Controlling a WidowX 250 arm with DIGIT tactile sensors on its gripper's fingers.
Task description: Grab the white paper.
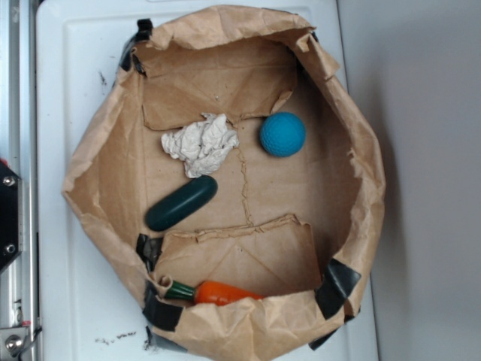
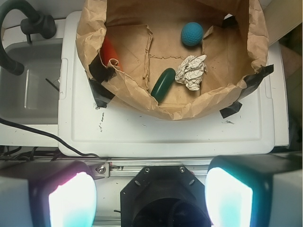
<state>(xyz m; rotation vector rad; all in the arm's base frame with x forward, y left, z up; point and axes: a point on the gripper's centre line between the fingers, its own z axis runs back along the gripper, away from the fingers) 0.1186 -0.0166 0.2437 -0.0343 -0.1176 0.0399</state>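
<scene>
White paper [image 1: 201, 144], one crumpled wad, is shown on the floor of one brown paper bag [image 1: 361, 188], between one blue ball [image 1: 282, 134] and one dark green capsule [image 1: 181, 203], the latter just beside it. One orange carrot [image 1: 218, 292] is seen apart. No clear long axis is presented by the wad. The gripper [image 2: 150, 196] is held released, well apart from the bag.

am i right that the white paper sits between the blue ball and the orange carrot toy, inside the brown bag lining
Not quite. The white paper does lie inside the brown bag lining, but its neighbours are the blue ball and the dark green capsule-shaped object, which it almost touches. The orange carrot toy lies apart, at the bag's edge. The exterior view shows this.
</scene>
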